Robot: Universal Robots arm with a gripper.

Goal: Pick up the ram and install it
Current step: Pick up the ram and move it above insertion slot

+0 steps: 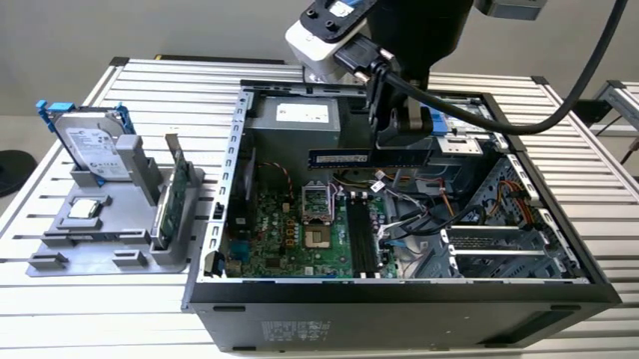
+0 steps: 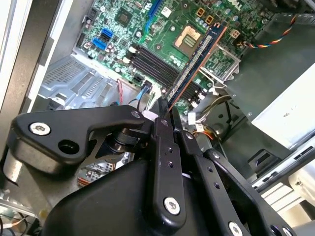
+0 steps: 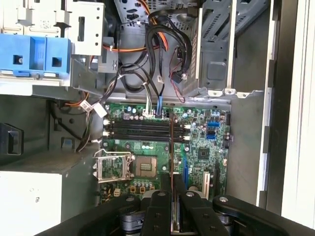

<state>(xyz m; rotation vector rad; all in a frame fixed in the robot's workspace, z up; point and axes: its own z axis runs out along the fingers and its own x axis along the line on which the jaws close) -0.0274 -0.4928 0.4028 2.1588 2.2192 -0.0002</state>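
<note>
The ram (image 1: 340,158) is a thin blue stick held level above the open computer case (image 1: 399,288). My gripper (image 1: 403,149) is shut on it near its middle. In the second wrist view the ram (image 2: 197,59) juts out from between the black fingers (image 2: 162,132) over the motherboard (image 2: 123,19). The first wrist view has the ram (image 3: 171,147) edge-on, as a thin line crossing the dark memory slots (image 3: 140,130) at right angles. Those slots (image 1: 361,239) lie below the stick, well apart from it.
A grey holder (image 1: 110,247) at the exterior view's left carries a silver hard drive (image 1: 95,146) with blue rails and an upright green card (image 1: 178,194). Inside the case are the processor socket (image 1: 314,202), a power supply (image 1: 299,116), loose cables (image 1: 409,217) and drive bays (image 1: 499,247).
</note>
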